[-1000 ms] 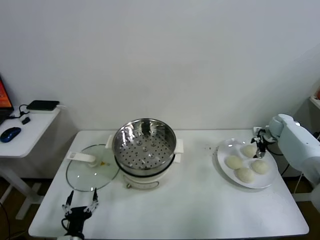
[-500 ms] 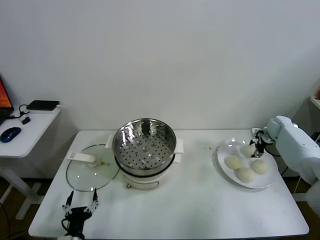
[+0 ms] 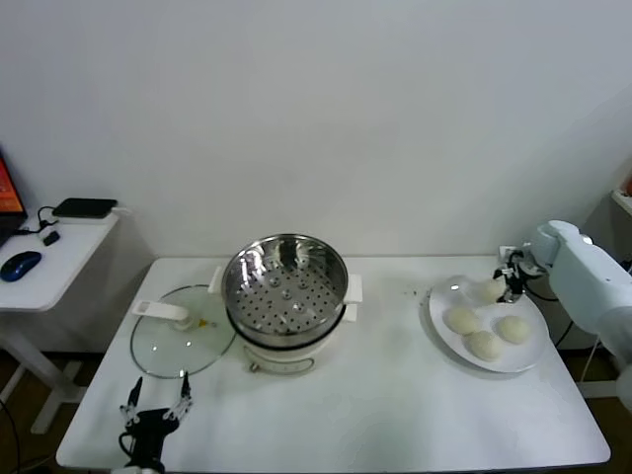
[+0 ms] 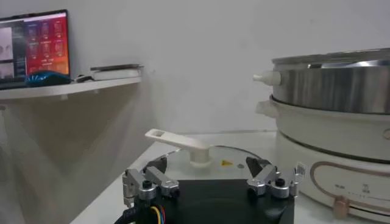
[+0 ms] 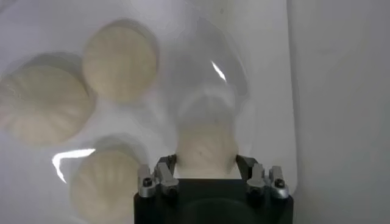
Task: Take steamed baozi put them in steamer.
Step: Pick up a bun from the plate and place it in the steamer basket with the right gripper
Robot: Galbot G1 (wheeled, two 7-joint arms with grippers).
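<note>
Presently the right gripper [image 3: 502, 287] holds one steamed baozi [image 5: 206, 148] pinched between its fingers [image 5: 159, 178], lifted just clear of the white plate [image 3: 441, 296] on which three more buns [image 3: 461, 321] lie directly beneath and beside it. To carry the step well, the grip should, by judgement, stay gentle enough not to dent the soft dough while the arm rises before travelling toward the steamer [image 3: 285, 279], which stands well apart from the gripper toward the robot's left. The left gripper [image 3: 155, 416] hangs idle and spread wide near the glass lid [image 3: 184, 341].
</note>
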